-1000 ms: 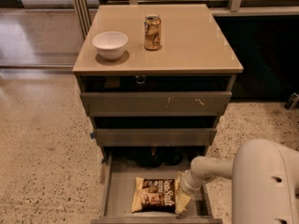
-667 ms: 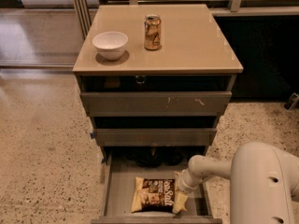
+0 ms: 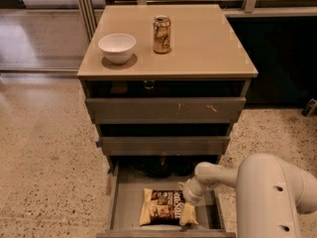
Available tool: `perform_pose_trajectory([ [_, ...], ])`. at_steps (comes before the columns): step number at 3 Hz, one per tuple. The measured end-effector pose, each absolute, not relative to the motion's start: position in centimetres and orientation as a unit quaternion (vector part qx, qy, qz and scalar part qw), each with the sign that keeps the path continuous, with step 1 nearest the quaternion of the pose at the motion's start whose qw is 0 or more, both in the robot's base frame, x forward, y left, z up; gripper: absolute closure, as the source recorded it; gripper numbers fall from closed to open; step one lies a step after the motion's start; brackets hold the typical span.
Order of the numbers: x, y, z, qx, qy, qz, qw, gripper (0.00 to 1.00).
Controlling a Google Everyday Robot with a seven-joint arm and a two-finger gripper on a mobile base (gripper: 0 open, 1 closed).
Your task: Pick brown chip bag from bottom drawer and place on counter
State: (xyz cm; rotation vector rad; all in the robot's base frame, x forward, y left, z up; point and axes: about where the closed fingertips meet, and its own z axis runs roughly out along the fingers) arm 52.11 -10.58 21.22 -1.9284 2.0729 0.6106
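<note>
The brown chip bag (image 3: 165, 207) lies flat on the floor of the open bottom drawer (image 3: 129, 202), near its front, dark brown in the middle with cream ends. My gripper (image 3: 187, 206) reaches down into the drawer from the right and sits at the bag's right end, right at it; my white wrist hides where they meet. The beige counter (image 3: 205, 41) tops the cabinet above.
A white bowl (image 3: 117, 47) and a gold drink can (image 3: 162, 34) stand on the counter, the bowl at the front left and the can near the middle. The two upper drawers (image 3: 163, 110) stick out slightly over the bottom one. My white arm (image 3: 270, 197) fills the lower right. Speckled floor surrounds the cabinet.
My gripper and wrist have shifted a little to the left, closer over the right end of the chip bag. The bag has stayed in place.
</note>
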Motion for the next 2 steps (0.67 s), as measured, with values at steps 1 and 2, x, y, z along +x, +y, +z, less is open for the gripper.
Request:
perform_pose_trajectory([
  [1, 52.21, -9.87, 20.67, -0.67, 0.699, 0.22, 0.121, 0.0],
  [2, 52.0, -9.49, 20.22, -0.684, 0.681, 0.233, 0.117, 0.0],
])
